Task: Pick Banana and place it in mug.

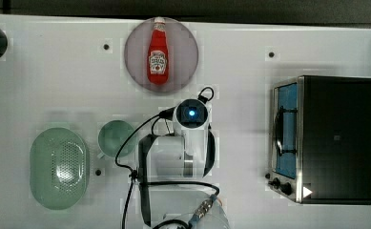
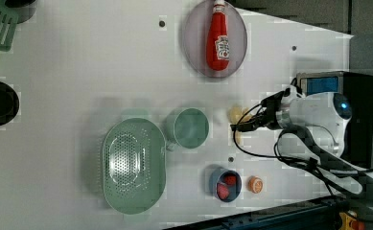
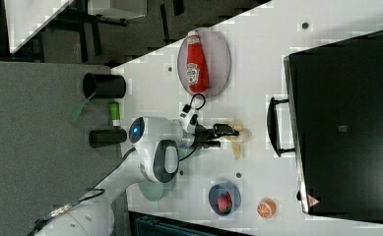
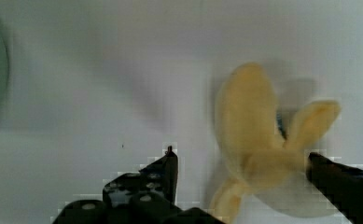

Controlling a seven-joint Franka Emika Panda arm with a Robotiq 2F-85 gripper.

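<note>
The banana is a single, half-peeled one lying on the white table, between the fingers of my gripper. The gripper is open: one finger stands well clear of the fruit, the other is close against the banana's peeled end. In the left view the gripper hovers low over the banana, and the pale green mug stands upright and empty just to the left view's left. The banana and gripper also appear in the right view. From above, the arm hides the banana; the mug sits left of it.
A perforated green bowl lies beside the mug. A blue bowl of red fruit and an orange half sit nearby. A ketchup bottle lies on a round plate. A toaster oven stands at the top view's right.
</note>
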